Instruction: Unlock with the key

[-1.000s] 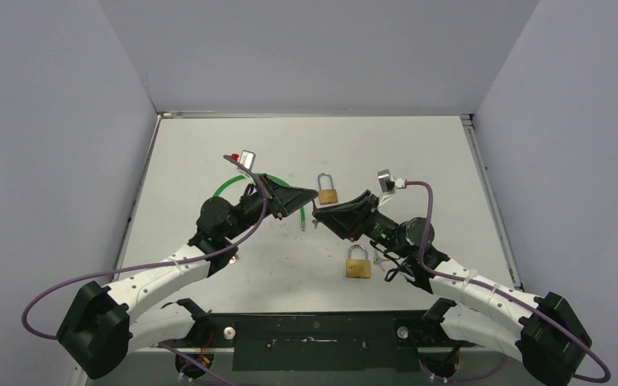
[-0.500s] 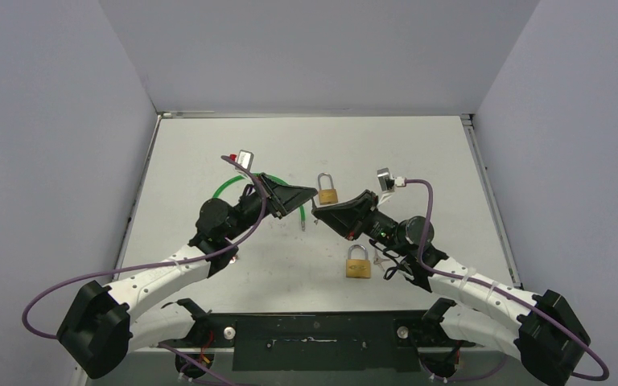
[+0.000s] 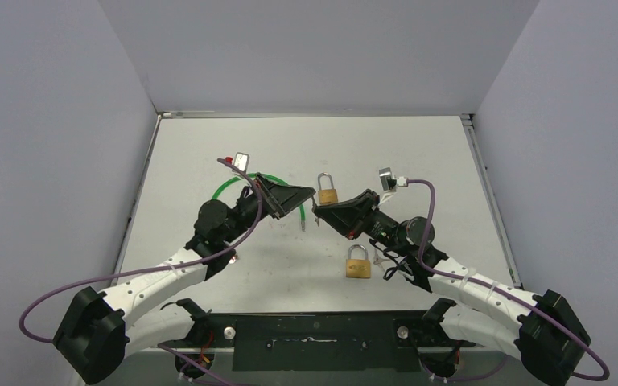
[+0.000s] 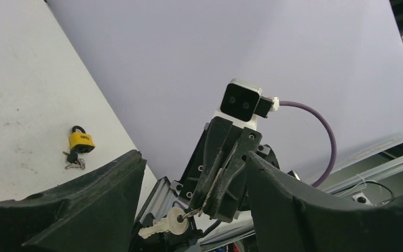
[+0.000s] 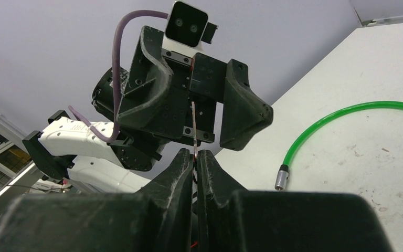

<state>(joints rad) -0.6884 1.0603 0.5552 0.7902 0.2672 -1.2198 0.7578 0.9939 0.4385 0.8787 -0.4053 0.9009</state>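
My left pincer (image 4: 191,157), clamped a second ago, now stands spread; my right pincer (image 5: 195,156) pinches the ring of one silver metal key (image 4: 163,226), bottom centre. I count two: upper brass padlock (image 3: 327,190), lower brass padlock (image 3: 358,263).

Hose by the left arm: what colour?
The hose is bright green; the right wrist view shows it best.

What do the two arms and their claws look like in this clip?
The left arm and right arm have white links with black joints and bases. The left claw and right claw are black wedges, each with two tapering fingers. Each wrist carries a small white camera fed by a purple cable.
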